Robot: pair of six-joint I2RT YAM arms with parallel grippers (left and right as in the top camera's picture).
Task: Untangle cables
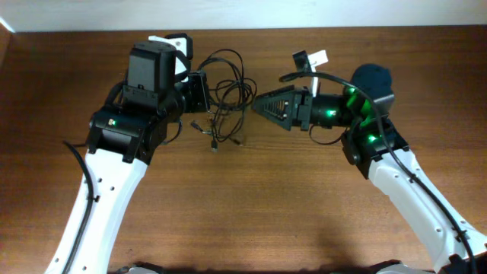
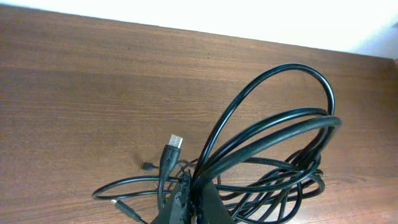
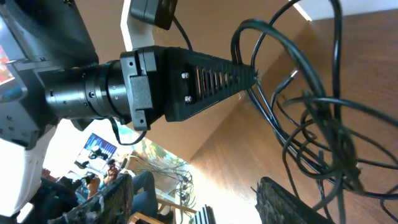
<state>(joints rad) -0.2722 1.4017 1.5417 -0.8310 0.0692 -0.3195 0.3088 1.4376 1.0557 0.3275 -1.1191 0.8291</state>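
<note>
Wooden table (image 1: 251,213), open toward its near edge; cables (image 1: 227,106) bunched centre, near the far edge. My left gripper (image 1: 204,91) clenches their loops; my right gripper (image 1: 257,106), released, stands just right of them.

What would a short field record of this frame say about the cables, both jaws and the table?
cables: one tangled black bunch, between the two arms
left jaws: shut on the cables, loops arching up from the grip
right jaws: open, beside the bunch, gripping nothing
table: brown wood
</note>
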